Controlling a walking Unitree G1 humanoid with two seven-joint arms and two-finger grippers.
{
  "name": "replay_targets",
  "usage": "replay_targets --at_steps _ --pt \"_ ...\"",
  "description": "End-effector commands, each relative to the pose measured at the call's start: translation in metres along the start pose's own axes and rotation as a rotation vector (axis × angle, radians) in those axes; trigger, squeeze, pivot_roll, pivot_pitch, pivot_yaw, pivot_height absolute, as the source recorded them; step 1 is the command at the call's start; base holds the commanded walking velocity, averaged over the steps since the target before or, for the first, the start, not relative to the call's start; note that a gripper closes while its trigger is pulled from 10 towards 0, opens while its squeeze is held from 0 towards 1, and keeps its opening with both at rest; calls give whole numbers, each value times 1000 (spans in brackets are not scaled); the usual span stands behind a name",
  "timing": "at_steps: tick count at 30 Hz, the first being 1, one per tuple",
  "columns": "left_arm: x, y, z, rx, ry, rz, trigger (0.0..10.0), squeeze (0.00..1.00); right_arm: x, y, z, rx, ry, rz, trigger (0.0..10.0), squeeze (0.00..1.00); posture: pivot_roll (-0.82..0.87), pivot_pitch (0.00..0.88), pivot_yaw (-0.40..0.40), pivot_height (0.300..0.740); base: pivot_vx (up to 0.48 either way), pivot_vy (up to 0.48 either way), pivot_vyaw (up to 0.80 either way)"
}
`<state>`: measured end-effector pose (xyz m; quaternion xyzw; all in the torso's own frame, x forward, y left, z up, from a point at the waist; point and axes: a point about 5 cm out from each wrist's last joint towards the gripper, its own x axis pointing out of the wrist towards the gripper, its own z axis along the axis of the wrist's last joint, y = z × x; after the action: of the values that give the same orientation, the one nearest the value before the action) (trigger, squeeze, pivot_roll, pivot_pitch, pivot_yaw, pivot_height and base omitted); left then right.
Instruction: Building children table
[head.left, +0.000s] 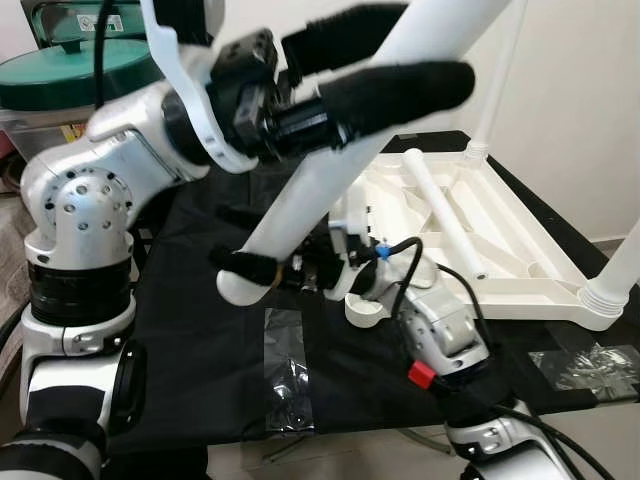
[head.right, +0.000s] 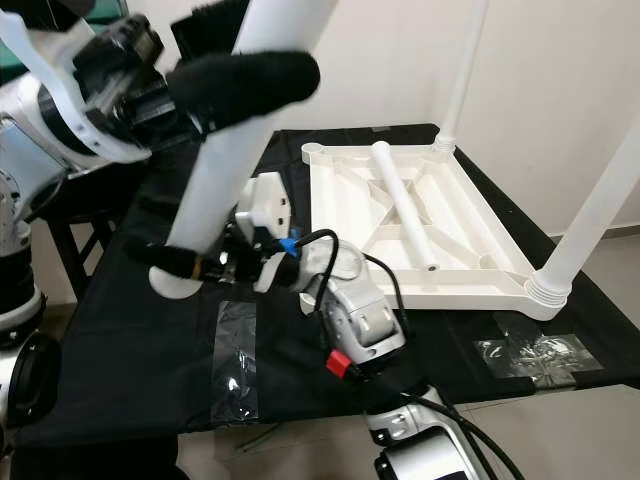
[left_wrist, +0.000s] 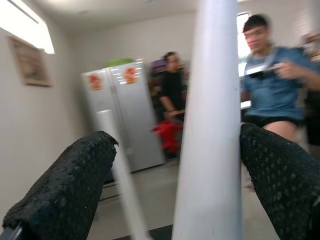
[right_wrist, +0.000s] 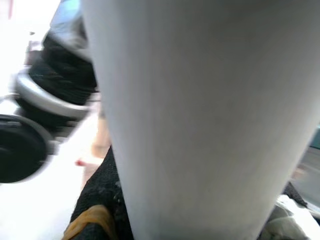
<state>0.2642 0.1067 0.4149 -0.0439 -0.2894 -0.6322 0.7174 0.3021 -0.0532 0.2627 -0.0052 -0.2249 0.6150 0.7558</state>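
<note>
A white table leg (head.left: 330, 150) leans steeply over the black-covered table (head.left: 200, 330), its thick lower end near the middle of the table's front half. The left gripper (head.left: 380, 65) straddles the leg high up; in the left wrist view its fingers (left_wrist: 65, 185) stand apart on either side, one well clear of the leg, so it looks loose rather than clamped. The right gripper (head.left: 250, 270) is clenched on the leg's lower end, well above the cloth.

The upturned white tabletop (head.left: 500, 240) lies at the table's right side, with two legs already standing in its far and near right corners and another leg (head.left: 445, 215) lying loose across its ribs.

Judging from this, the risk is the leg swinging or slipping: held firmly only at its foot, it could pivot, knock the standing legs or drag the cloth. The empty socket (head.left: 365, 308) sits just beside the right wrist, so a tilted entry may jam
</note>
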Motion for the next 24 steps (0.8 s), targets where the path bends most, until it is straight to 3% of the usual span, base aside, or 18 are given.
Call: replay_targets --at_steps 1,5,6,8,9,11,12,13,14,15,16,17,18,19,21,22,24 --pt "-5 8 2 43 20 73 10000 1000 -4 -7 6 -3 -22 -41 0 0 24 6 22 740 0 0 0" --pt "-14 24 -2 94 69 201 10000 1000 -15 -25 23 -25 -71 -162 0 0 15 18 17 740 0 0 0" --pt "-22 36 -5 109 95 298 10000 1000 -21 -37 36 -31 -112 -243 0 0 11 25 12 740 0 0 0" --pt "-22 36 -5 109 95 298 10000 1000 -21 -37 36 -31 -112 -243 0 0 11 25 12 740 0 0 0" --pt "-30 47 -8 112 108 392 10000 1000 -27 -46 47 -33 -150 -311 0 0 5 36 8 740 0 0 0" --pt "-30 47 -8 112 108 392 10000 1000 -27 -46 47 -33 -150 -311 0 0 5 36 8 740 0 0 0" --pt "-44 60 -13 102 143 515 10000 1000 -32 -50 54 -37 -171 -353 0 0 3 39 7 740 0 0 0" --pt "-118 53 -21 88 199 673 10000 1000 -35 -51 58 -47 -161 -368 0 0 -4 57 6 740 0 0 0" --pt "-118 53 -21 88 199 673 10000 1000 -35 -51 58 -47 -161 -368 0 0 -4 57 6 740 0 0 0" --pt "-170 35 -25 85 280 766 10000 1000 -38 -51 58 -54 -141 -370 1961 0 -3 65 4 740 0 0 0" --pt "-170 35 -25 85 280 766 10000 1000 -38 -51 58 -54 -141 -370 1961 0 -3 65 4 740 0 0 0" --pt "-202 13 -35 84 403 800 10000 1000 -43 -52 55 -62 -98 -383 10000 0 -1 91 -1 740 0 0 0" --pt "-214 -8 -54 55 494 791 10000 0 -49 -58 50 -48 -41 -421 10000 0 -1 114 -8 740 0 0 0" --pt "-214 -8 -54 55 494 791 10000 0 -49 -58 50 -48 -41 -421 10000 0 -1 114 -8 740 0 0 0" --pt "-203 -37 -93 -28 511 777 10000 0 -63 -71 42 -66 73 -513 10000 0 -2 149 -12 740 0 0 0" --pt "-203 -37 -93 -28 511 777 10000 0 -63 -71 42 -66 73 -513 10000 0 -2 149 -12 740 0 0 0" --pt "-179 -70 -131 -52 518 760 10000 0 -76 -83 32 -71 193 -558 10000 0 -1 202 -21 740 0 0 0"
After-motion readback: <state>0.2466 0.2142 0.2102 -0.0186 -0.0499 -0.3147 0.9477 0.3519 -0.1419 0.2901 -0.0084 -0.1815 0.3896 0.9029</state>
